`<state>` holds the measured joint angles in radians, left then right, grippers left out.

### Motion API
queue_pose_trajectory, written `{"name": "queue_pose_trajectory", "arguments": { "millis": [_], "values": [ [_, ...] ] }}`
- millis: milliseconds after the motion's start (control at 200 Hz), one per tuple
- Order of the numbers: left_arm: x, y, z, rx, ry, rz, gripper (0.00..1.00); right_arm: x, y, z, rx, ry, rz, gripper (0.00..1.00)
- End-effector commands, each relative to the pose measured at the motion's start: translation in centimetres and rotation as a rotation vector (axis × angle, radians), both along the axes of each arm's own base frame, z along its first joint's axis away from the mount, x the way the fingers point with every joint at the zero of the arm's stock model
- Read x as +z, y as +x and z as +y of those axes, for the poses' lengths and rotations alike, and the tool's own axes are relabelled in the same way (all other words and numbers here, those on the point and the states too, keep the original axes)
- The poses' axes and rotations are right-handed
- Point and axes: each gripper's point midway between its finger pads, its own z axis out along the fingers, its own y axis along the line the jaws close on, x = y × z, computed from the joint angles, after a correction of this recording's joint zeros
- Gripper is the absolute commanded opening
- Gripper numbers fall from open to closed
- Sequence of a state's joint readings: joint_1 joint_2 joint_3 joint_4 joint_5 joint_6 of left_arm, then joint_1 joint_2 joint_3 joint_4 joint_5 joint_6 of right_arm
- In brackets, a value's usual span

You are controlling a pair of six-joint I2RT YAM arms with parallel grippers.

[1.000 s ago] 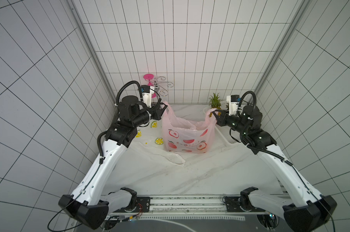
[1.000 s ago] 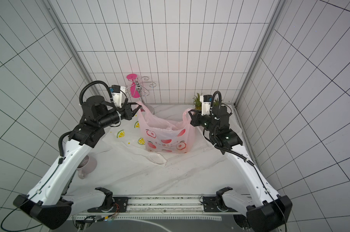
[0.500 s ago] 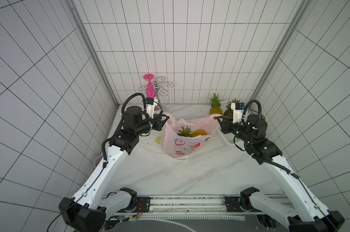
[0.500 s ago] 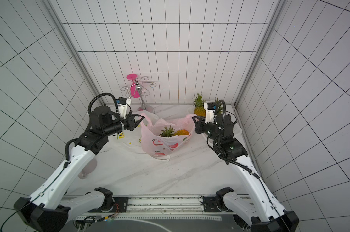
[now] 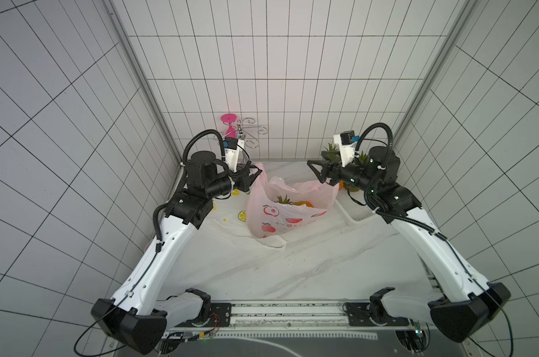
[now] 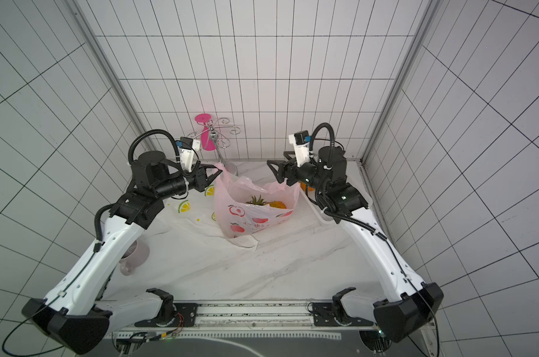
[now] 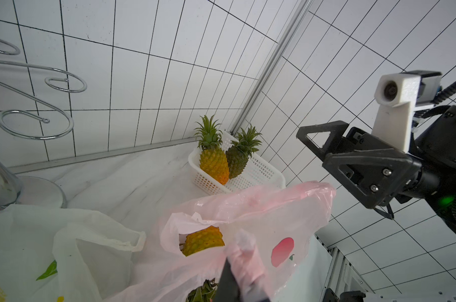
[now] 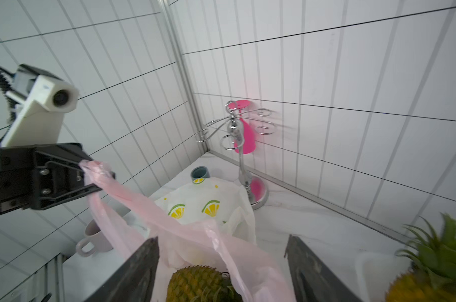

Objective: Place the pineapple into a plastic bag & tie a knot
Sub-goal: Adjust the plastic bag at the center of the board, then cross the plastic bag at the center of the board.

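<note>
While the plastic bag (image 5: 280,222) is being supported on the marble surface (image 5: 293,272), one of its handles is being clamped by the left hand (image 5: 253,175), whose jaws are being pressed shut on the bunched pink film. In the right wrist view, this handle is being drawn taut from the left hand (image 8: 91,175) down to the bag mouth. The right hand (image 5: 316,173) is being presented with its jaws spread wide and nothing gripped, above the opposite side of the bag. In its own wrist view the pink rim is being shown passing between the two dark fingers (image 8: 143,264); whether it is being touched cannot be told. The pineapple (image 5: 293,202) is being contained inside the plastic bag, and its green crown and yellow body are being exposed through the open mouth in both top views. In the far corner on the right arm's side, a white basket (image 7: 258,172) is being occupied by two further pineapples (image 7: 214,162), set upright and touching. A white bag (image 5: 228,216) with lemon print is being supported flat by the surface just beside the plastic bag, on the left arm's side. Behind it, a pink glass (image 8: 245,141) is being carried upside down by a metal rack (image 8: 237,130). A mug (image 6: 135,256) is being partly hidden by the left arm.
</note>
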<state>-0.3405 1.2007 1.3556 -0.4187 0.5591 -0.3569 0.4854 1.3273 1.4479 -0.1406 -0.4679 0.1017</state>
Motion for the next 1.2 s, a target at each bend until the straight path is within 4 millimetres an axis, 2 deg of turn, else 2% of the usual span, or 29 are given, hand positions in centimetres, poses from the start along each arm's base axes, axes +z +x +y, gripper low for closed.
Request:
{"name": "queue_pose_trajectory", "arguments": {
  "millis": [0,140,285,480,690,775,874,929,969,1014,1064,1144,1194],
  "values": [
    [1.5,-0.1,-0.2,-0.014,-0.011,-0.064,0.0,1.5,-2.0,5.7,0.214,-0.06,-0.092,0.8],
    [2.2,0.0,0.2,0.018,-0.027,-0.078,0.0,0.1,-2.0,10.5,0.3,-0.093,-0.082,0.83],
    [2.5,0.2,0.2,0.029,-0.049,-0.072,0.0,-0.8,-2.4,13.8,0.366,-0.123,-0.078,0.84],
    [1.8,0.9,0.0,0.03,-0.052,-0.052,0.0,-1.1,-3.3,16.0,0.426,-0.121,-0.075,0.85],
    [0.7,1.8,0.4,0.08,-0.032,-0.034,0.0,-0.4,-4.0,16.1,0.418,-0.113,-0.095,0.83],
    [0.7,1.9,0.2,0.073,-0.046,-0.027,0.0,-0.2,-3.5,16.2,0.39,-0.113,-0.098,0.69],
    [1.1,1.7,0.2,0.068,-0.06,-0.035,0.0,-0.6,-2.2,16.0,0.321,-0.128,-0.092,0.44],
    [1.4,1.5,0.2,0.06,-0.064,-0.04,0.0,-0.7,-1.4,15.8,0.289,-0.133,-0.09,0.25],
    [1.6,1.3,0.1,0.051,-0.067,-0.043,0.1,-0.7,-1.1,15.7,0.276,-0.13,-0.089,0.15],
    [1.5,1.1,0.0,0.035,-0.066,-0.041,0.27,-0.7,-0.8,15.5,0.27,-0.127,-0.087,0.08],
    [1.2,1.2,0.6,0.036,-0.071,-0.029,0.41,-0.7,-0.4,15.2,0.265,-0.125,-0.084,0.0],
    [0.2,1.7,3.1,0.074,-0.128,-0.002,0.55,-0.7,0.5,14.2,0.267,-0.113,-0.067,0.0],
    [-0.8,2.1,4.9,0.082,-0.183,0.005,0.58,-0.7,1.2,13.4,0.281,-0.096,-0.046,0.0]
  ]
}}
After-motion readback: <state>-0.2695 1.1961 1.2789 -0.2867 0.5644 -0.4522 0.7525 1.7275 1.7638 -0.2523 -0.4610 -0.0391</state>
